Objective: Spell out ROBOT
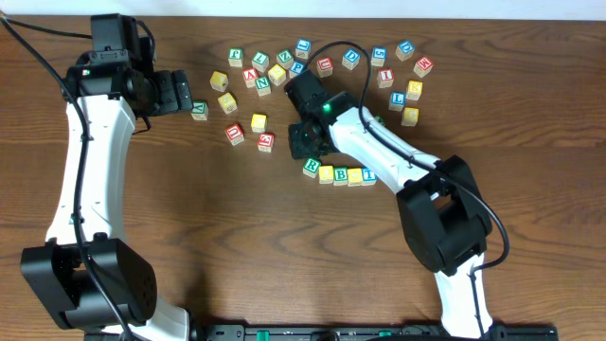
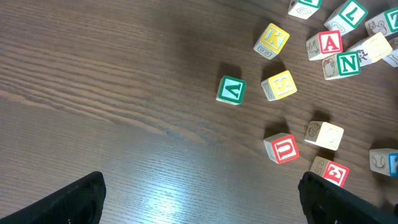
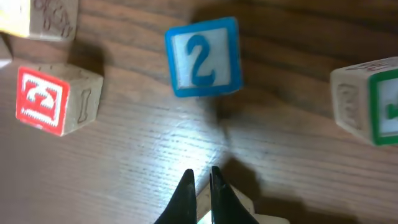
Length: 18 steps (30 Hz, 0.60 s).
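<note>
Right wrist: right claw (image 3: 200,175) pressed almost together with nothing between its tips, blue block (image 3: 203,57) just ahead of them. Overhead: letter row (image 1: 339,174) lies just on the near side of that claw. Left wrist: left claw (image 2: 199,190) spread wide.

Brown wooden table (image 1: 237,237) under scattered letter blocks (image 1: 258,121)

The setting looks like a robotics lab bench, not a home or a shop. The white-and-black left arm (image 1: 90,180) and right arm (image 1: 379,147) rise from the near edge of a dark wood-grain table (image 1: 189,237). A black rail (image 1: 331,333) with green connectors runs along that edge. Loose black cables (image 1: 28,45) trail across the tabletop. Lettered wooden blocks (image 1: 258,121) lie scattered between the arms, seen from a fixed camera overhead.
</note>
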Motion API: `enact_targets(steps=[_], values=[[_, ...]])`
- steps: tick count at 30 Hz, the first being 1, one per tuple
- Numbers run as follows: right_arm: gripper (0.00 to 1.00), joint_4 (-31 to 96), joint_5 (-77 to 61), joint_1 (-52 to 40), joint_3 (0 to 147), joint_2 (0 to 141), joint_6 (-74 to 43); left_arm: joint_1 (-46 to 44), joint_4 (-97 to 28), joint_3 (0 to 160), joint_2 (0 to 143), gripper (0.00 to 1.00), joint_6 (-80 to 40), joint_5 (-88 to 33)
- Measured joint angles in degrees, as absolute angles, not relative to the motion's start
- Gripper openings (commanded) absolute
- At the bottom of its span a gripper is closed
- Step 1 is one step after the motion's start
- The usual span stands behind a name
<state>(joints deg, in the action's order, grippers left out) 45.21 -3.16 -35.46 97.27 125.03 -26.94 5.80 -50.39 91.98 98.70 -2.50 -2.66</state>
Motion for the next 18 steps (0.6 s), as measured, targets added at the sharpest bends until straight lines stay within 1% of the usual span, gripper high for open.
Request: enact_targets(steps=[7,18], values=[[0.05,45.1,-3.1,-37.1,96.8,125.0,-26.5,5.8,-50.4,92.0,98.7,0.98,-2.5,-2.7],[0.04,45.4,-2.8,-37.2,96.1,125.0,-25.3,5.8,-50.4,92.0,98.7,0.98,-2.5,-2.7]])
